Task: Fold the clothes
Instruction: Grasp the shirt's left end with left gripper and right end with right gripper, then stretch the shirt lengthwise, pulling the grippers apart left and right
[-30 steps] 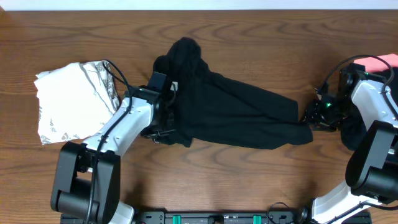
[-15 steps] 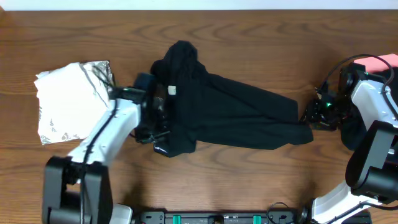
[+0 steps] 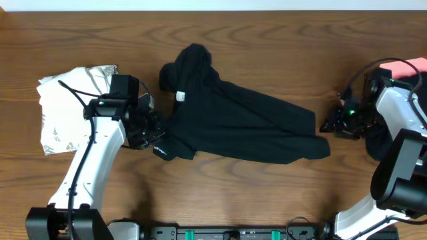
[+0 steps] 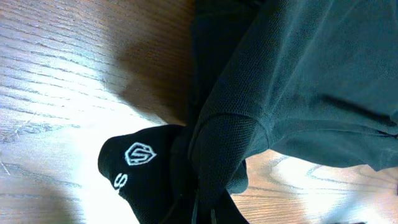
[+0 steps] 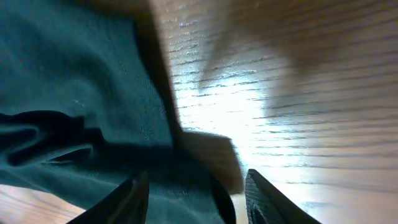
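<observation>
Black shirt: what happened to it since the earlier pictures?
The left gripper, jaws shut on the black shirt, swung left toward the white printed garment, dragging that end of the shirt along. The shirt's other end slid slightly left. The right gripper, the white printed garment and the pink piece stayed put.

Left gripper (image 3: pixel 155 141) raised, jaws pinched on black shirt (image 3: pixel 247 127); right gripper (image 3: pixel 329 125) low, jaws parted.

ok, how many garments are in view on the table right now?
3 clearly: black shirt mid-table, white grey-printed one at left, pink piece at the right edge. Dark fabric under the right arm may be a fourth.
</observation>
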Robot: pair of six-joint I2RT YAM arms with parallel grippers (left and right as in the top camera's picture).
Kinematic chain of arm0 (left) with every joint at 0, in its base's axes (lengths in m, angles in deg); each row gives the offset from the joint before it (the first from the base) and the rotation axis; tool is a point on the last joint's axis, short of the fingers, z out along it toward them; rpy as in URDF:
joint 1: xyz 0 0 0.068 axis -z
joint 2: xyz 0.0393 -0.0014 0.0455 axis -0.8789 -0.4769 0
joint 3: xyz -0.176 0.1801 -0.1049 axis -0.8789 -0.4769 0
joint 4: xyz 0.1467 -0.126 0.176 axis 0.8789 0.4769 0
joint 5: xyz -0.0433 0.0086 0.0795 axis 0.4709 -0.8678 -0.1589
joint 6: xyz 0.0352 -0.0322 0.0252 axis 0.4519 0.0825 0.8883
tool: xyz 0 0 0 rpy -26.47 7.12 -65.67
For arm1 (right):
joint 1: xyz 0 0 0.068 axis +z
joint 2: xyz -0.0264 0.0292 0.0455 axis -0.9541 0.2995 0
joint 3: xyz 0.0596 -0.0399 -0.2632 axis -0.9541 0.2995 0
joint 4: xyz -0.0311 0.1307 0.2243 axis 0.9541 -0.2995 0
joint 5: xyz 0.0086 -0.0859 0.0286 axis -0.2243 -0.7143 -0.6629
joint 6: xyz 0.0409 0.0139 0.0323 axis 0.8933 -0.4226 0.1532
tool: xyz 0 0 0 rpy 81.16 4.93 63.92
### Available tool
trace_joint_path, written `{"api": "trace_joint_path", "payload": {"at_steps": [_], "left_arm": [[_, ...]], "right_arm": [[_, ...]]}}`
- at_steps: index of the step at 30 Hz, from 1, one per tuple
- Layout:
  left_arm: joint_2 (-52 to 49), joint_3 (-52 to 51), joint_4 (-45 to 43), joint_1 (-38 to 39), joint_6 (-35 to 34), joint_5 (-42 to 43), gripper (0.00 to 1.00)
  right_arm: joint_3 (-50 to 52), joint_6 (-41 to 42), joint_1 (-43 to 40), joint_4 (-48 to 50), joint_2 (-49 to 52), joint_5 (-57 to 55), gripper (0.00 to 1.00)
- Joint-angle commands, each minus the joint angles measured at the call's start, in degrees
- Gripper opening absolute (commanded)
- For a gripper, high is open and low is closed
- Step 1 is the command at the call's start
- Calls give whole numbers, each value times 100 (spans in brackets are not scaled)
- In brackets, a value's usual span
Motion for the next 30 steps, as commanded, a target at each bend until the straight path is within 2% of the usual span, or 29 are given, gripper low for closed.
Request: {"api": "trace_joint_path", "payload": {"at_steps": [1, 8, 10, 11, 12, 13, 14, 19, 22, 26, 30], "left_arm": [[11, -59, 22, -13, 94, 81, 6], [11, -59, -39, -13, 96, 81, 6], [11, -59, -61, -13, 96, 81, 6], [11, -59, -63, -13, 96, 81, 6], [11, -59, -66, -13, 96, 81, 6], [11, -59, -63, -13, 96, 81, 6], [11, -59, -63, -13, 96, 81, 6], [11, -57, -63, -13, 94, 127, 6], [13, 0, -63, -13, 96, 339, 6], [85, 212, -59, -13, 96, 621, 6], [293, 498, -61, -15, 122, 560, 6]], "right_arm": [[201, 17, 24, 72, 17, 317, 49], [511, 17, 103, 92, 17, 372, 48], [570, 17, 144, 92, 17, 450, 44], [590, 15, 164, 94, 17, 501, 40], [599, 15, 177, 92, 17, 538, 28], [599, 15, 192, 92, 17, 555, 7], [599, 15, 208, 94, 17, 564, 1], [540, 11, 208, 120, 7, 632, 1], [271, -144, 203, -52, -48, 1051, 1], [-479, -293, 199, -553, -339, 1414, 1], [-1351, -514, 199, -896, -835, 1405, 1]]}}
